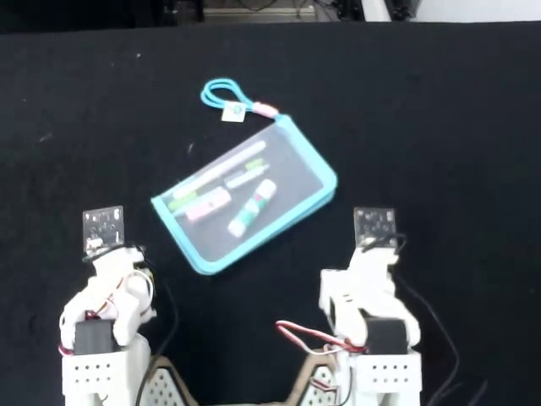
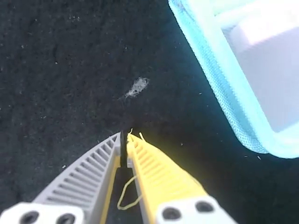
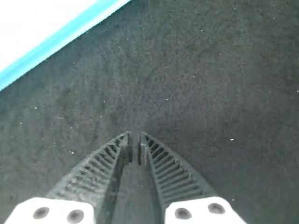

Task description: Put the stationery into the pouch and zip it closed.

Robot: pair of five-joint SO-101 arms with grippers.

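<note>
The pouch [image 1: 245, 193], clear-faced with a turquoise border, lies flat and slanted at the table's middle. Through its clear face I see a white pen [image 1: 232, 165], a pink highlighter [image 1: 207, 205], a green marker [image 1: 182, 201] and a glue stick [image 1: 252, 207]. A pink zip pull [image 1: 265, 109] sits at the pouch's far corner beside a turquoise cord loop [image 1: 221, 91]. Both arms are folded back at the near edge. My left gripper [image 2: 125, 140] is shut and empty over bare cloth, beside the pouch's edge [image 2: 224, 93]. My right gripper [image 3: 134, 140] is shut and empty, short of the pouch's corner [image 3: 46, 28].
A black cloth [image 1: 423, 127] covers the table. The left arm [image 1: 110, 288] and the right arm [image 1: 368, 292] stand on white bases at the front. A speck of lint [image 2: 136, 87] lies ahead of the left gripper. A yellow thread [image 2: 127, 193] hangs between its fingers.
</note>
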